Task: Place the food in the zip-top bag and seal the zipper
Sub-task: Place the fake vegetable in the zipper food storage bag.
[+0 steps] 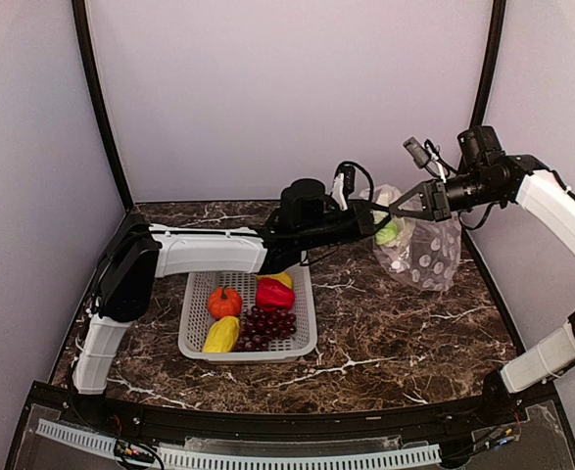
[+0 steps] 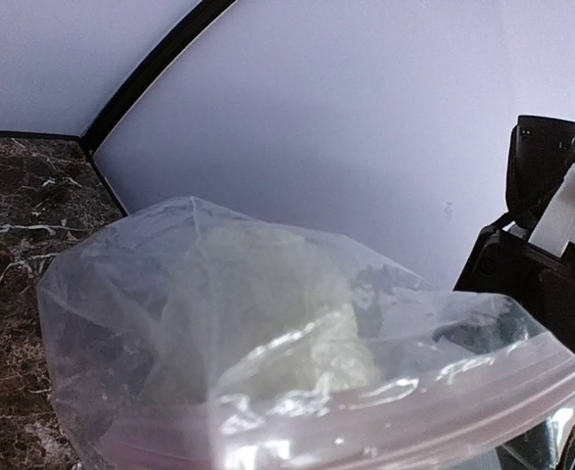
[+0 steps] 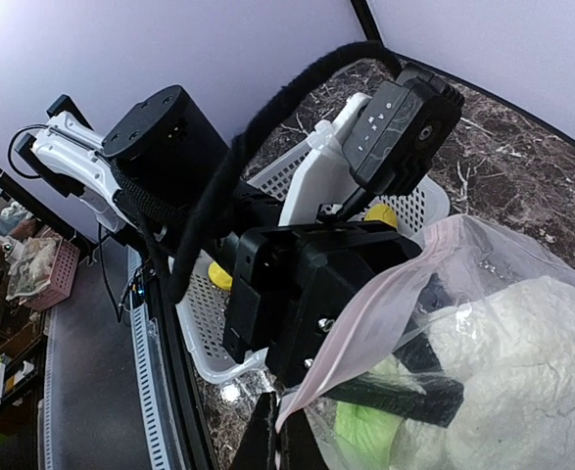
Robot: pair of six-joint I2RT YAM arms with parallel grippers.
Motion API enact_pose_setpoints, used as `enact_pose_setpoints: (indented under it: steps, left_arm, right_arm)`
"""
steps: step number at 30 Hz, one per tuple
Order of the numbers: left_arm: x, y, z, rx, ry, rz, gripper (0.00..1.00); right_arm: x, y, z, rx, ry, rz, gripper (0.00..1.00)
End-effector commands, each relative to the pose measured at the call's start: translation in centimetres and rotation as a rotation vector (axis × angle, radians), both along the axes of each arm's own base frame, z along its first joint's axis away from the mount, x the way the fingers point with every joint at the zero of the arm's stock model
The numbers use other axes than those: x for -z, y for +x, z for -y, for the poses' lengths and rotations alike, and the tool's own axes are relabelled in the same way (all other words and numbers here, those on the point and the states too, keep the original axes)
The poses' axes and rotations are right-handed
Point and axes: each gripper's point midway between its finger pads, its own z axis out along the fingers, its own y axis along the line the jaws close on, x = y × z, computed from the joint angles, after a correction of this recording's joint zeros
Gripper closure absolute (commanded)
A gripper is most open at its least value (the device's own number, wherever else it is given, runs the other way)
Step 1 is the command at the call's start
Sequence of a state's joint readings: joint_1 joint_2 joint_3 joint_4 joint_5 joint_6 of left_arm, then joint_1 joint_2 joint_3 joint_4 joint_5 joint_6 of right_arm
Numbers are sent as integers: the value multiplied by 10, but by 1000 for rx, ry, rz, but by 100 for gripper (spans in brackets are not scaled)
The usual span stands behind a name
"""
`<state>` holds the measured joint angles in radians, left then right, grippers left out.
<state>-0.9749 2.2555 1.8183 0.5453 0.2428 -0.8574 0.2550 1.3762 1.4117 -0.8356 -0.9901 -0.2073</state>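
Observation:
The clear zip-top bag (image 1: 426, 253) hangs above the table at the back right. My right gripper (image 1: 397, 208) is shut on its mouth edge, pinching the pinkish zipper (image 3: 385, 313) at the bottom of the right wrist view (image 3: 292, 441). My left gripper (image 1: 383, 227) reaches into the bag's mouth, its black fingers (image 3: 405, 397) letting go of the white-green cauliflower (image 3: 522, 372). In the left wrist view the cauliflower (image 2: 307, 323) shows blurred through the plastic, and my own fingers are hidden behind the zipper (image 2: 414, 431). The rest of the food lies in the basket.
A grey-white perforated basket (image 1: 194, 323) sits left of centre with an orange pumpkin (image 1: 224, 302), a red pepper (image 1: 273, 293), two yellow pieces (image 1: 221, 335) (image 1: 277, 279) and dark grapes (image 1: 265, 328). The left arm stretches across above its back edge. Walls enclose the marble table.

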Motion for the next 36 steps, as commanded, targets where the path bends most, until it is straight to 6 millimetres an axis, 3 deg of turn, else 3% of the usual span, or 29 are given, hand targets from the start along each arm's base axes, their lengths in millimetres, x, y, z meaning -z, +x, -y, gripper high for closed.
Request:
enact_pose_setpoints:
  steps: [1, 5, 11, 14, 17, 22, 26, 31, 36]
  left_arm:
    - [-48, -13, -8, -6, 5, 114, 58]
    - [-54, -16, -20, -35, 8, 140, 45]
    - [-65, -28, -23, -9, -30, 164, 34]
    - [-84, -42, -31, 23, -99, 187, 29]
    - [-86, -43, -33, 15, -98, 172, 27]
    - [-64, -44, -10, 9, -62, 146, 29]
    - [-70, -55, -3, 24, -52, 194, 23]
    - [-113, -76, -25, -18, 50, 375, 17]
    - [-106, -64, -54, -176, 225, 439, 15]
  right_arm:
    - [-15, 0, -6, -55, 81, -4, 100]
    - [-23, 6, 2, -43, 122, -18, 100]
    - [-21, 15, 14, -20, 173, -72, 100]
    - [-23, 17, 20, -15, 204, -92, 100]
    - [-25, 16, 22, -24, 231, -107, 100]
    - [-25, 14, 21, -34, 251, -122, 100]
    - [-21, 16, 23, -9, 228, -110, 100]
    - [-12, 27, 32, 25, 230, -126, 100]
    - [-24, 34, 39, -17, 310, -162, 100]
